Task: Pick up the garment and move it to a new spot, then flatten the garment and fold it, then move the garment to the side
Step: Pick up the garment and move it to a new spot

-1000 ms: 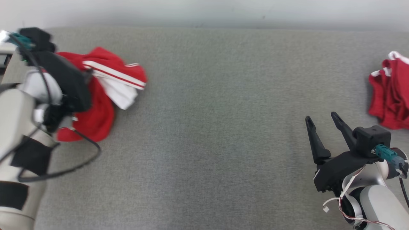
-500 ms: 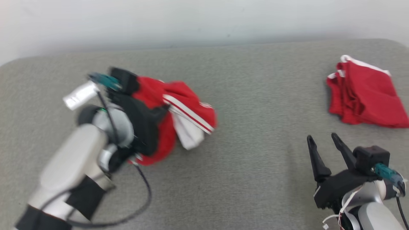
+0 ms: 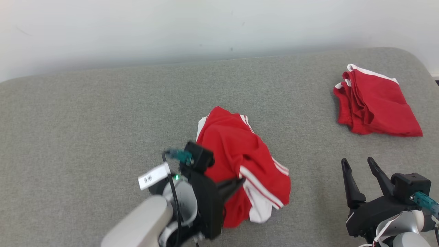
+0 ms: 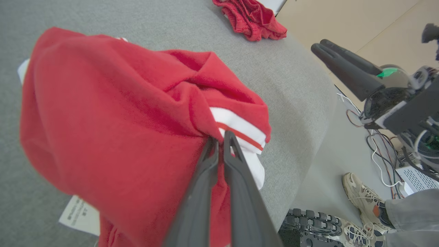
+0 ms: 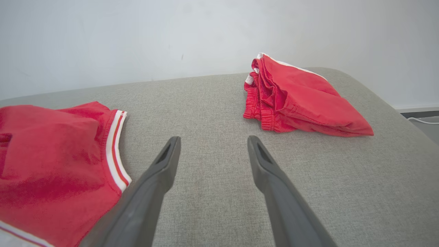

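Observation:
The garment is red with white stripes along its hem, and it is bunched up over the middle of the grey padded surface. My left gripper is shut on a fold of it. In the left wrist view the two dark fingers press together on the red cloth beside the striped hem, at the gripper. My right gripper stands open at the lower right, apart from the garment. In the right wrist view its jaws stand wide at the gripper, with the garment's edge to their left.
A second red garment lies folded at the far right of the surface, ahead of the right gripper. The surface's rounded edge drops to the floor on that side, where a person's shoes and cables lie. A pale wall runs behind.
The head camera has turned, so the whole view shifted. My left gripper carried the garment from the surface's left end to its middle. The right gripper stayed open.

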You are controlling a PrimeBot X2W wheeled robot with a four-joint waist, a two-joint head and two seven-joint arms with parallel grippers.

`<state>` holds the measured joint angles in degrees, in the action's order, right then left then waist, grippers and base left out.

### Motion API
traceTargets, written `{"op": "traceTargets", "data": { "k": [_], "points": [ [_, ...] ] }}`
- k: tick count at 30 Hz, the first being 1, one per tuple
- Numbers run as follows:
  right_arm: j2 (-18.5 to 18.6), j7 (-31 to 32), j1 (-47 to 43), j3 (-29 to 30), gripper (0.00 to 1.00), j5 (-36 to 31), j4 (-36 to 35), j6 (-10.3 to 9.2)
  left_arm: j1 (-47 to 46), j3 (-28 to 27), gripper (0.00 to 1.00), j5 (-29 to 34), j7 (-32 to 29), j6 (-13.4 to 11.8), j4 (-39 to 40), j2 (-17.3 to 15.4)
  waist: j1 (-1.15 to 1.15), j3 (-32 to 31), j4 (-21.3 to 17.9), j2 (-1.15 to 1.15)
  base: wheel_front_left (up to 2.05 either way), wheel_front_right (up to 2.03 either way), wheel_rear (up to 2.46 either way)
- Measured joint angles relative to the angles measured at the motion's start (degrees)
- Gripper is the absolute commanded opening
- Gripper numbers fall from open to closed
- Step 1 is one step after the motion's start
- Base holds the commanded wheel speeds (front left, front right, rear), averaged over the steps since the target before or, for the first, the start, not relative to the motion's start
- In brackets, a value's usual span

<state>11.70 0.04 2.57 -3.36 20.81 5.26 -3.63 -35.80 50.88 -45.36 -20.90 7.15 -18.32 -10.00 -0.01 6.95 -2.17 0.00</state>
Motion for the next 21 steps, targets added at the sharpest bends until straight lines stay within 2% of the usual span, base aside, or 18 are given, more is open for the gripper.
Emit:
{"op": "traceTargets", "data": {
  "k": [3,10,11,12,13,14,21],
  "points": [
    [-0.15,-0.05,0.02,-0.19,1.00,0.00,-0.15,-0.15,3.45,1.43,0.00,0.00,0.92,0.00,-1.51,0.45,0.00,0.12,0.57,0.00,0.00,0.00,0.00],
    [-0.25,-0.11,0.36,-0.77,1.00,0.01,-0.18,-0.15,9.22,3.93,0.00,-0.90,3.23,0.00,-5.17,3.79,0.01,0.27,1.99,0.00,0.00,0.00,0.00],
    [-0.30,-0.11,0.35,-0.80,1.00,0.01,-0.15,-0.15,9.23,3.74,0.04,-0.90,3.97,0.00,-5.43,4.00,0.01,0.22,2.14,0.00,0.00,0.00,0.00],
    [-0.29,-0.11,0.35,-0.78,1.00,0.01,-0.08,-0.15,9.22,3.42,0.43,-0.90,4.67,-0.05,-5.65,4.34,0.01,0.15,2.29,0.00,0.00,0.00,0.00],
    [-0.29,-0.10,0.36,-0.81,1.00,0.01,-0.03,-0.14,9.22,3.16,0.98,-0.89,5.37,-0.08,-5.75,4.57,0.01,0.05,2.42,0.00,0.00,0.00,0.00],
    [-0.29,-0.10,0.37,-0.88,1.00,0.01,0.15,-0.14,9.12,2.78,1.00,-0.38,6.54,-0.19,-5.99,4.49,0.01,-0.22,2.58,0.00,0.00,0.00,0.00],
    [-0.36,-0.15,0.17,-0.75,1.00,0.18,0.69,-0.13,9.14,0.33,1.00,0.89,11.40,-2.20,-3.47,4.21,0.01,-1.34,3.02,0.00,0.00,0.00,0.00]
  ]
}}
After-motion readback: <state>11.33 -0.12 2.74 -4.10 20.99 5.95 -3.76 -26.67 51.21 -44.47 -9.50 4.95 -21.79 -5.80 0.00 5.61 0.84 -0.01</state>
